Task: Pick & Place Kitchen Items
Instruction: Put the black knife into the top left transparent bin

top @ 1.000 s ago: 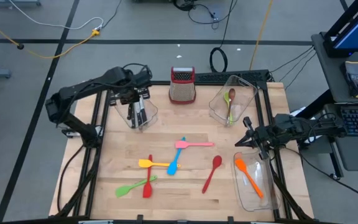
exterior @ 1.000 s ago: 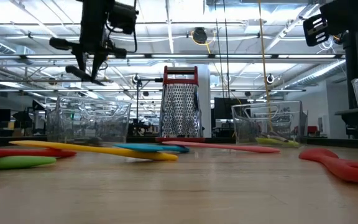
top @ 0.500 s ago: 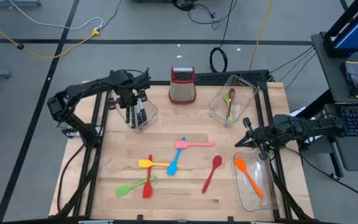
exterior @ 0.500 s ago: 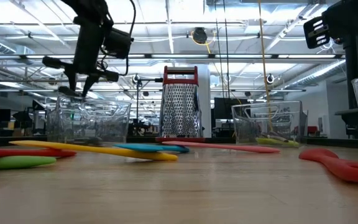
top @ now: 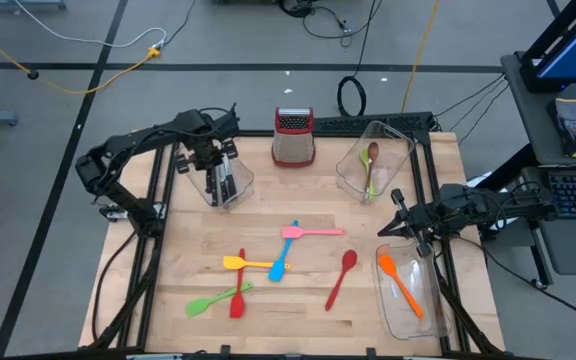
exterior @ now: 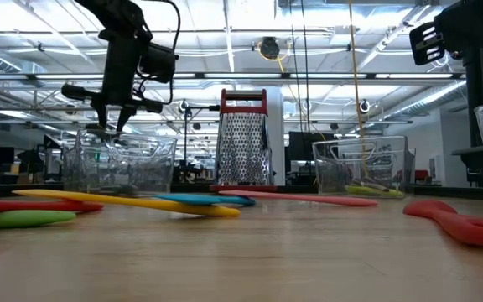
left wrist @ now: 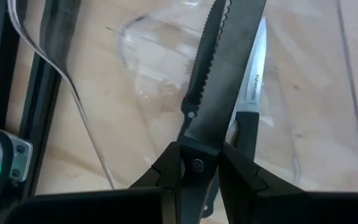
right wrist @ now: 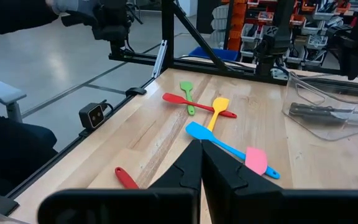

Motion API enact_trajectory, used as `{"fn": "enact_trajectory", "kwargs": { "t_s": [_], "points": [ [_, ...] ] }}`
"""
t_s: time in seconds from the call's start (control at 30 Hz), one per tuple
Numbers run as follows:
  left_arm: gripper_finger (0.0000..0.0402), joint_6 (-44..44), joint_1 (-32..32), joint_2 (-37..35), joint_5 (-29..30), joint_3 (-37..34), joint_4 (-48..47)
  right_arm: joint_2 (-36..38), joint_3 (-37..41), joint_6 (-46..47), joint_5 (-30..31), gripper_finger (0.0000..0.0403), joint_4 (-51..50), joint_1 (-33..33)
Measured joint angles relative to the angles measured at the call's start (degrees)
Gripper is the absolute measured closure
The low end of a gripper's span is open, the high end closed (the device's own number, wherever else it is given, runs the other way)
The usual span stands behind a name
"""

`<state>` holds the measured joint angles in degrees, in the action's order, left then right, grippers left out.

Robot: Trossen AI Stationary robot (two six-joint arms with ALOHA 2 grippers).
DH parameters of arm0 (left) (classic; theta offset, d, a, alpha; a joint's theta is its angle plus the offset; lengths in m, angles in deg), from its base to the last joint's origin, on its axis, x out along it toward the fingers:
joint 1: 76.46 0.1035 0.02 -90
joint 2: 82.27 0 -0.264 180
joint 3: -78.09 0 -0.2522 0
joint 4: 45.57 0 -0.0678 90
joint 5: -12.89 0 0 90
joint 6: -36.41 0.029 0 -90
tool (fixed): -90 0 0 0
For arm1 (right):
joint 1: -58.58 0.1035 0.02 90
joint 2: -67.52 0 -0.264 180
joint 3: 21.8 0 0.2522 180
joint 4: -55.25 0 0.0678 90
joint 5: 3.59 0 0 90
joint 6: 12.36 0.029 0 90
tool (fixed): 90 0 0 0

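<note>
Over the clear bin [top: 226, 183] to the left of the box grater [top: 293, 137], my left gripper [left wrist: 197, 171] hangs slightly open above a black serrated knife [left wrist: 213, 81], which lies in the bin. A second knife [left wrist: 248, 99] already lies inside this bin, under the serrated one. My right gripper [right wrist: 201, 163] waits far to the right of the grater, with its fingers pressed together on nothing, just beside a bin [top: 408, 295] that holds an orange spatula [top: 400, 285]. On the wood in front of the grater I see the pink spatula [top: 311, 232], blue spatula [top: 282, 258], yellow spatula [top: 246, 264], green spatula [top: 216, 300], red spoon and red spatula, the last one [top: 237, 290] crossing the green spatula. Another bin [top: 373, 160], right of the grater, contains a green and a brown spoon [top: 370, 170].
</note>
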<state>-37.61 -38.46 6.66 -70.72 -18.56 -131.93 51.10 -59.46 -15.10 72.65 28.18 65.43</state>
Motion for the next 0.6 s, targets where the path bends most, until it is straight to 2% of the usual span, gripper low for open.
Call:
{"fn": "enact_trajectory", "kwargs": {
  "t_s": [0.17,0.3,0.6],
  "points": [
    [0.0339,0.0,0.0,0.0,-0.2,-4.0,3.9,0.0,0.0,0.1,0.0,0.0403,0.0,0.0],
    [0.0339,0.4,0.1,0.0,2.8,-6.9,7.2,0.0,0.0,0.1,0.0,0.0403,0.0,0.0],
    [0.0339,1.5,0.6,0.0,1.5,-11.6,15.0,0.0,0.0,0.1,0.1,0.0403,0.2,0.0]
  ]
}}
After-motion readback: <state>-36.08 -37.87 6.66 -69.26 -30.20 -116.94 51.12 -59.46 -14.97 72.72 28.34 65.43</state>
